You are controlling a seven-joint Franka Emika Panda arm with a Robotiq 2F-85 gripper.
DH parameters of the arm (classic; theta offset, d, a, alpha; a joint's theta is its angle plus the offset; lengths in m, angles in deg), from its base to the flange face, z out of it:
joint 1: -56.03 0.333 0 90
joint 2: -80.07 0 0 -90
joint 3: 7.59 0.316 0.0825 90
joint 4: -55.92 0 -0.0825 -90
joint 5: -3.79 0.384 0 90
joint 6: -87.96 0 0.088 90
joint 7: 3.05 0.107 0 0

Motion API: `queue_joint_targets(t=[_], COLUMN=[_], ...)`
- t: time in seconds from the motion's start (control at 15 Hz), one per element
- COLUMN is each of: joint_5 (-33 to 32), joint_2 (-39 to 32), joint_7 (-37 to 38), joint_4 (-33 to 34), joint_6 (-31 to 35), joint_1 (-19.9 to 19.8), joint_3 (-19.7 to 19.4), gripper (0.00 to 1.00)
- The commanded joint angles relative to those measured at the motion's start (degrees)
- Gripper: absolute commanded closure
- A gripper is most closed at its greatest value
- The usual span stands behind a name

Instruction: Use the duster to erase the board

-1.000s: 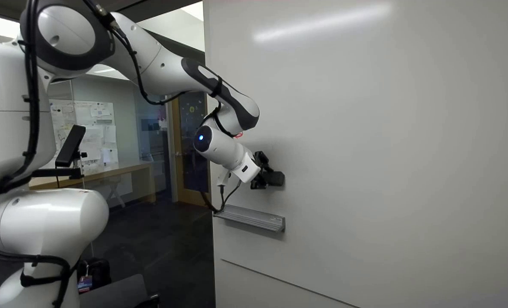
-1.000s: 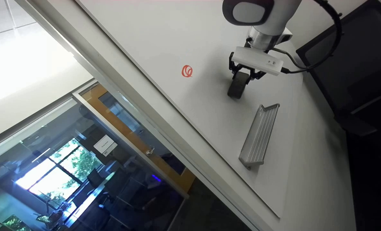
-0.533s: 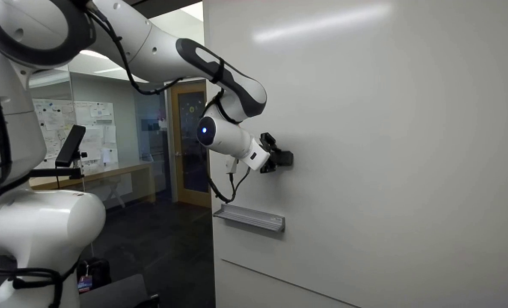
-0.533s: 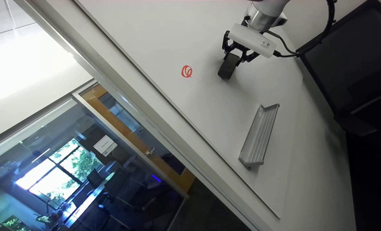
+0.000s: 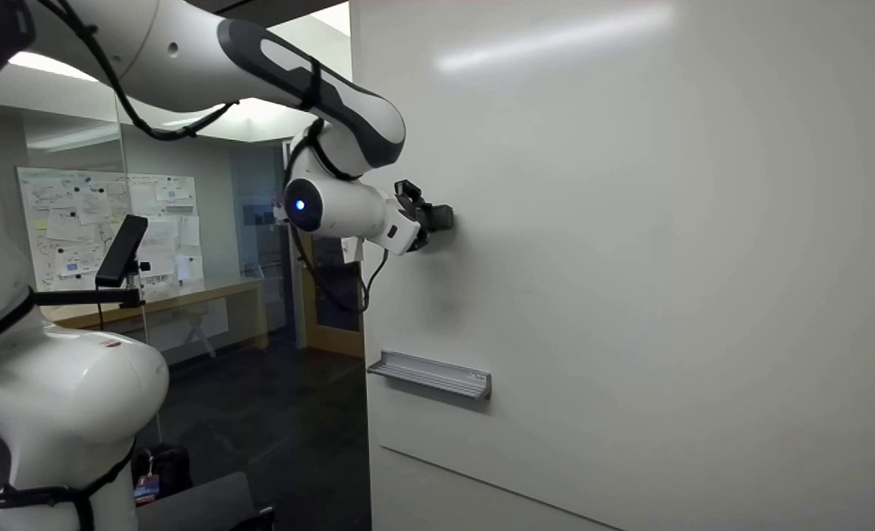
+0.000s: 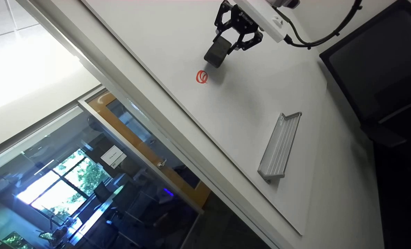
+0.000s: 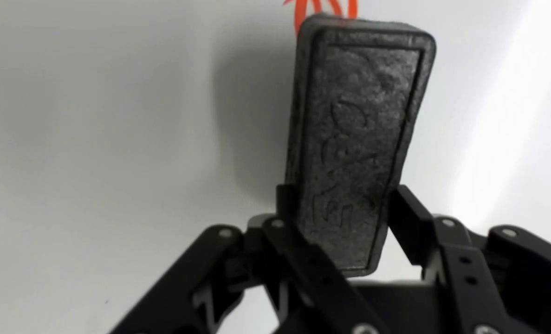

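Claw [image 7: 340, 204]: clamped on long sides of black block eraser [image 7: 356, 139]. Eraser: at whiteboard [image 5: 629, 295], one end just beside red scribbled loop [image 6: 202, 76]; contact with whiteboard cannot be told. Grey tray ledge [image 6: 280, 147]: fixed to same whiteboard, well apart from eraser. Step in hand, by judgement: lining up for wipe, loop not yet erased. Next move likely calls for eraser slid over loop, pressed flat, rubbed firmly.

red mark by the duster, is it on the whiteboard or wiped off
On, not wiped off: in an exterior view the red mark shows its loops on the board; in the wrist view the duster hides part of it.
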Motion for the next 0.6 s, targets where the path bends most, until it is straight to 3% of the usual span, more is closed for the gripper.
queue_joint_targets(t=[0.0,0.13,0.4,0.53], joint_5=[0.01,0.02,0.02,0.01], joint_2=[5.84,4.06,-2.37,-4.19], joint_7=[2.55,4.8,6.71,8.06], joint_4=[-7.42,-8.16,-4.35,-2.32], joint_6=[-5.81,-8.47,-6.5,-4.19], joint_1=[-4.01,-7.51,-23.91,-29.83], joint_3=[6.35,10.0,22.84,28.98], gripper=[0.71,0.71,0.71,0.71])
